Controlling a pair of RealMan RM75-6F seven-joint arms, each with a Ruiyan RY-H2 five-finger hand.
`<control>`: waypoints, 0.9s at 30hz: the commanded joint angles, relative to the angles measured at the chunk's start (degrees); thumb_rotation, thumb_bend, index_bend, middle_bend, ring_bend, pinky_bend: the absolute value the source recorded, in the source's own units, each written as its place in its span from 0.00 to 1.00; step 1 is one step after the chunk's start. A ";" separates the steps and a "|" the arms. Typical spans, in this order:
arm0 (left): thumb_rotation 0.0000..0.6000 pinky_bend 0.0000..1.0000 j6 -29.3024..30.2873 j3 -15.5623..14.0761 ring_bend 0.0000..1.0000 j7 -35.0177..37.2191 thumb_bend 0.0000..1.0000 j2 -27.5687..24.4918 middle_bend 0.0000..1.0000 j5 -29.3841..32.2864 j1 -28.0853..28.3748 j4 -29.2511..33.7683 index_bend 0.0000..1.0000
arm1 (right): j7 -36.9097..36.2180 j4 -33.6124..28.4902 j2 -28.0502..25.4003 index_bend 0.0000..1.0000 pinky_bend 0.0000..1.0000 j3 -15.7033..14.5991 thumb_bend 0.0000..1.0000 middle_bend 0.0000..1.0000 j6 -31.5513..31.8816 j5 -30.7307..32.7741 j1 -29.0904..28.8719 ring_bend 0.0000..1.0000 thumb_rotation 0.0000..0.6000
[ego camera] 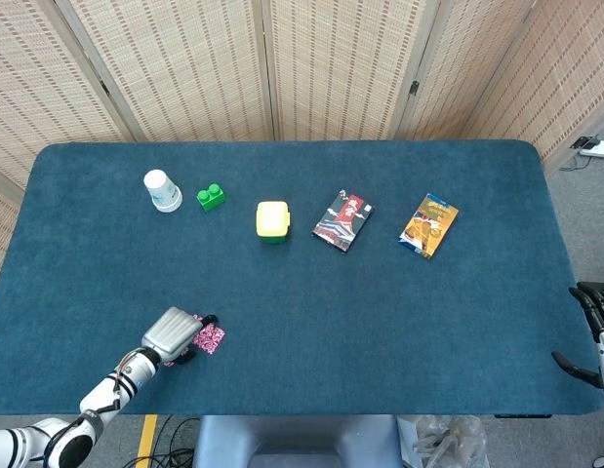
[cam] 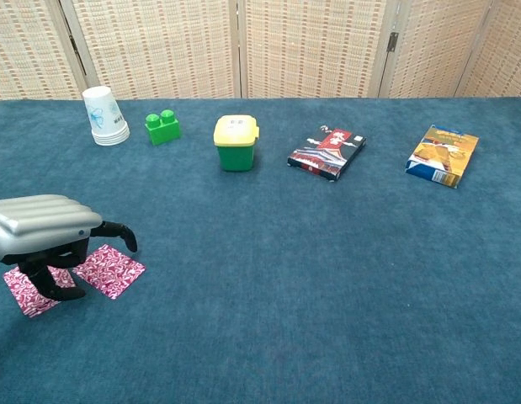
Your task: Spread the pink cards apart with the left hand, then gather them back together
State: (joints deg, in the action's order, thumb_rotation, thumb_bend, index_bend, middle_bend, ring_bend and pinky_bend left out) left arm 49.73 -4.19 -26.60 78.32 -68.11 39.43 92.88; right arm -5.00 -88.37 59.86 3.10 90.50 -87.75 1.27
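Two pink patterned cards lie on the blue table near its front left. In the chest view one card [cam: 110, 271] lies to the right and the other [cam: 26, 295] to the left, corners close together. My left hand [cam: 43, 229] hovers over them with its dark thumb over the left card and its fingers sticking out by the right card. In the head view the left hand [ego camera: 173, 334] covers most of the cards [ego camera: 211, 338]. My right hand [ego camera: 586, 336] sits off the table's right front corner, fingers apart and holding nothing.
Along the back stand a white paper cup [ego camera: 162, 190], a green block [ego camera: 211, 197], a yellow-lidded green tub [ego camera: 272, 220], a dark red-and-black packet [ego camera: 343, 221] and an orange-and-blue packet [ego camera: 429, 225]. The table's front edge [ego camera: 311, 413] is close to the cards.
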 commanded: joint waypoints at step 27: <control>1.00 1.00 1.50 1.24 0.94 2.04 0.32 4.59 1.00 -2.85 -1.83 -6.47 0.29 | 0.51 -0.47 -0.15 0.11 0.19 -0.09 0.18 0.15 0.15 0.13 0.29 0.13 1.00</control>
State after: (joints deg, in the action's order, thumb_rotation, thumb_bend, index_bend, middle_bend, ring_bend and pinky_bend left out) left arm 51.21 -2.97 -24.57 82.90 -70.94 37.60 86.42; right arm -4.49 -88.84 59.70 3.00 90.64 -87.61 1.57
